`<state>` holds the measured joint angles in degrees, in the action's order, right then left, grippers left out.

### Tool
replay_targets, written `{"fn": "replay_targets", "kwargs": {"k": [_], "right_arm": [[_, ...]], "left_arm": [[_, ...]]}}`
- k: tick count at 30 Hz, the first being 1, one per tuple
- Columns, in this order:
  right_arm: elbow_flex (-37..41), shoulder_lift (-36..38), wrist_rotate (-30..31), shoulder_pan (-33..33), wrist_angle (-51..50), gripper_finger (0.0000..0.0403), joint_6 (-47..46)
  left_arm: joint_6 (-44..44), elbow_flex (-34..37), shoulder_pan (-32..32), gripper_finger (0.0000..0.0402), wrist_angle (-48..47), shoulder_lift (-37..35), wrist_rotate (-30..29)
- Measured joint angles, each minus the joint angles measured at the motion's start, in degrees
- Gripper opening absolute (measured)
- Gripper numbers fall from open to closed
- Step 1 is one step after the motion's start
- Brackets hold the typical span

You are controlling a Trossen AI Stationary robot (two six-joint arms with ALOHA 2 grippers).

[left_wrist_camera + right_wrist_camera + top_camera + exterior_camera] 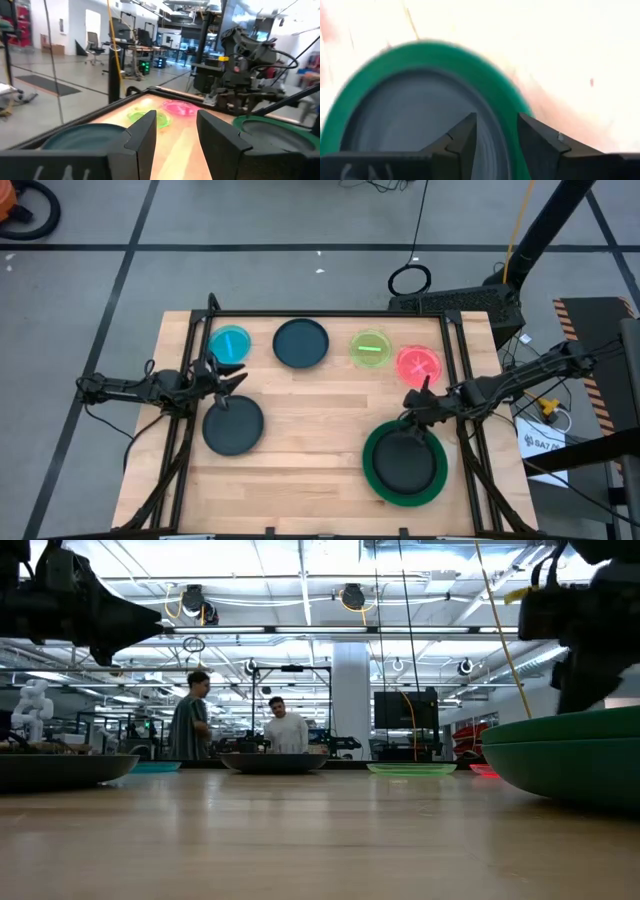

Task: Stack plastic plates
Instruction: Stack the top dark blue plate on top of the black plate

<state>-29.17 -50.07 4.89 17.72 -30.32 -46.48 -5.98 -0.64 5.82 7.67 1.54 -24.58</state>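
Note:
A dark plate (404,463) lies inside the large green plates (372,470) near the table's right near corner; the low view shows two green plates (565,755) nested. My right gripper (418,402) (495,142) hangs open over this stack's far rim. A second dark plate (232,426) rests flat on the table at left, with my left gripper (228,380) (175,135) open just beyond its far edge, above the table. Along the far edge lie a blue plate (230,343), a third dark plate (300,343), a lime plate (371,347) and a pink plate (418,364).
Black frame rails (190,360) run along the table's left, right and far sides. Bare wood (320,420) lies between the two near plates. Two people (240,730) stand in the room beyond the far edge.

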Motion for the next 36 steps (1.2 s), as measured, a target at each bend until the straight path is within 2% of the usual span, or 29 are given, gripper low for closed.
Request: {"fn": "replay_targets", "kwargs": {"k": [7,19,28,32,36], "right_arm": [[0.00,0.70,9.78,0.00,7.83,0.0128,8.08],[0.00,0.68,16.49,-0.12,25.80,0.0128,28.16],[0.00,0.68,16.14,-2.34,33.19,0.0128,37.47],[0.00,0.67,16.12,-3.33,33.56,0.0128,40.03],[0.00,0.64,16.06,-4.24,35.57,0.0128,42.70]], "left_arm": [[-3.01,0.02,0.05,0.0147,4.64,0.00,2.61],[-0.75,0.02,0.05,0.0147,14.26,2.51,6.21],[-0.94,0.02,0.05,0.0147,28.31,13.36,6.28],[-2.42,-0.23,0.05,0.0147,36.39,20.70,6.28],[-3.21,-4.74,0.05,0.0147,39.11,29.67,6.26]]}}
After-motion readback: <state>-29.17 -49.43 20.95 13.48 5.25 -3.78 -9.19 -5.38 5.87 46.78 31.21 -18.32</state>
